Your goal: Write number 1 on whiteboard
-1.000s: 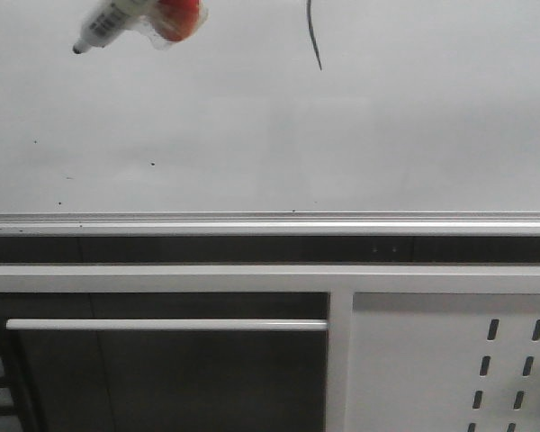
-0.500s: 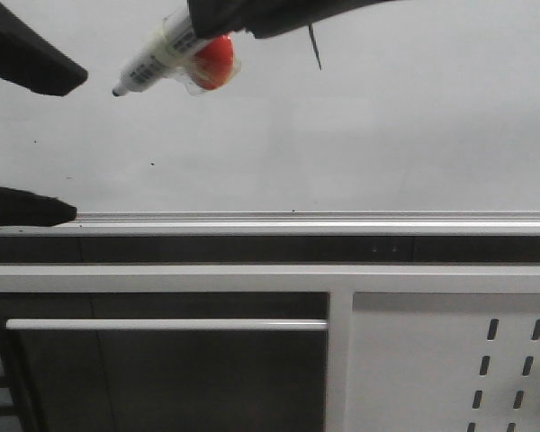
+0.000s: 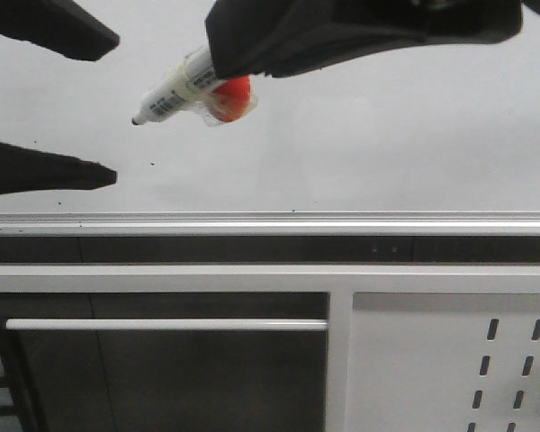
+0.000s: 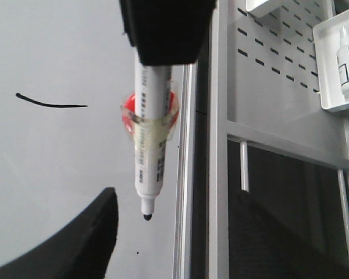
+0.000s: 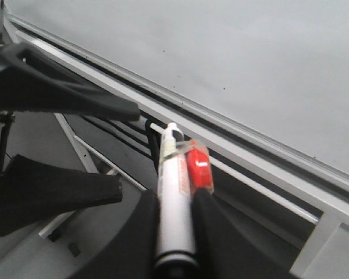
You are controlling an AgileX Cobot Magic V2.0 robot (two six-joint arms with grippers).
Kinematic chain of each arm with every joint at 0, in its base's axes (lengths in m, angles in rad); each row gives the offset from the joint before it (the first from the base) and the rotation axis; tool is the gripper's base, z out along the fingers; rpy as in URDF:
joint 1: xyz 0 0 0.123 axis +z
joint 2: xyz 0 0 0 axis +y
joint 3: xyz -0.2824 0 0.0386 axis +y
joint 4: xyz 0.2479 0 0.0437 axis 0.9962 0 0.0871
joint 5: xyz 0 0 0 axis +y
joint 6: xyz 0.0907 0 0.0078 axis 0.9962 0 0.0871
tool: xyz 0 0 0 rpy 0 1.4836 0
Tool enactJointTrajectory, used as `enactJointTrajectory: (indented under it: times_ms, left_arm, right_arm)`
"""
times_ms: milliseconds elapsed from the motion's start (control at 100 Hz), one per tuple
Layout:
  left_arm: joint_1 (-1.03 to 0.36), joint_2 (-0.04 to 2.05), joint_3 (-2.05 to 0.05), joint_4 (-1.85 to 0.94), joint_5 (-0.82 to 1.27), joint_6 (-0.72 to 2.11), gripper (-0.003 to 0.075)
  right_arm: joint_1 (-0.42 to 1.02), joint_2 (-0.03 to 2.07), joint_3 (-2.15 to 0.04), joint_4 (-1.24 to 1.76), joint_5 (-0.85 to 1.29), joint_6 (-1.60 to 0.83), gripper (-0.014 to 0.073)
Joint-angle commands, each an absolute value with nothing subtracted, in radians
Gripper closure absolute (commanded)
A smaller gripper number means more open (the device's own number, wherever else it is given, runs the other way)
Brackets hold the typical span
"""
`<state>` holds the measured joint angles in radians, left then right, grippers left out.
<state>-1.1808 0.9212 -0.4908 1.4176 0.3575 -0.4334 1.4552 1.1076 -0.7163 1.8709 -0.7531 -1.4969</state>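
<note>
The whiteboard (image 3: 387, 153) fills the upper front view. My right gripper (image 3: 252, 54) comes in from the top, shut on a white marker (image 3: 175, 93) with a red piece (image 3: 232, 97) taped to it. Its black tip points down-left and is uncapped. That gripper hides the number 1 in the front view. The left wrist view shows the number 1 (image 4: 49, 103) as a thin black stroke on the board beside the marker (image 4: 150, 145). My left gripper (image 3: 115, 108) stands open at the left, and the marker tip lies just off the gap between its fingers (image 5: 75, 99).
The board's silver frame edge (image 3: 270, 219) runs across the front view. Below it are a horizontal bar (image 3: 162, 324) and a white panel with slotted holes (image 3: 450, 360). A white tray holding a bottle (image 4: 343, 58) hangs on that panel. Tiny black specks dot the board.
The right gripper has carried the marker down and to the right, a little nearer to the stroke, and now covers it in the front view. The left gripper's fingers have come further in from the left.
</note>
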Motion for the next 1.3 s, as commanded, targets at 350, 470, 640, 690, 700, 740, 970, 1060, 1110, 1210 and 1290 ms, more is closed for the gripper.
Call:
enactJointTrajectory:
  times_ms: [350, 470, 640, 690, 700, 740, 970, 1060, 1110, 1210, 1290]
  left_arm:
    - [-1.18, 0.957, -0.548, 1.575, 0.418, -0.626, 0.0331]
    - [-1.18, 0.957, -0.575, 1.575, 0.413, -0.643, 0.0331]
    - [-1.18, 0.959, -0.577, 1.577, 0.39, -0.643, 0.0331]
    - [-1.18, 0.965, -0.577, 1.577, 0.39, -0.643, 0.0331]
    - [-1.18, 0.965, -0.577, 1.577, 0.39, -0.643, 0.0331]
    - [-1.18, 0.972, -0.577, 1.577, 0.39, -0.643, 0.0331]
    - [-1.18, 0.985, -0.577, 1.577, 0.401, -0.643, 0.0361]
    - [-1.18, 0.985, -0.577, 1.577, 0.401, -0.643, 0.0399]
    - [-1.18, 0.985, -0.577, 1.577, 0.401, -0.643, 0.0421]
    - [-1.18, 0.985, -0.577, 1.577, 0.401, -0.643, 0.0445]
    - [-1.18, 0.985, -0.577, 1.577, 0.401, -0.643, 0.0448]
  right_arm:
    - [1.46, 1.086, -0.741, 1.855, -0.701, -1.495, 0.0673]
    - [1.46, 1.086, -0.741, 1.855, -0.701, -1.495, 0.0673]
    - [1.46, 1.086, -0.741, 1.855, -0.672, -1.495, 0.0673]
    - [1.46, 1.086, -0.741, 1.855, -0.661, -1.495, 0.0673]
    - [1.46, 1.086, -0.741, 1.855, -0.66, -1.495, 0.0673]
    - [1.46, 1.086, -0.741, 1.855, -0.655, -1.495, 0.0673]
    - [1.46, 1.086, -0.741, 1.855, -0.678, -1.495, 0.0673]
    - [1.46, 1.086, -0.741, 1.855, -0.708, -1.495, 0.0673]
    - [1.46, 1.086, -0.741, 1.855, -0.718, -1.495, 0.0673]
    - [1.46, 1.086, -0.741, 1.855, -0.718, -1.495, 0.0673]
    - [1.46, 1.086, -0.741, 1.855, -0.718, -1.495, 0.0673]
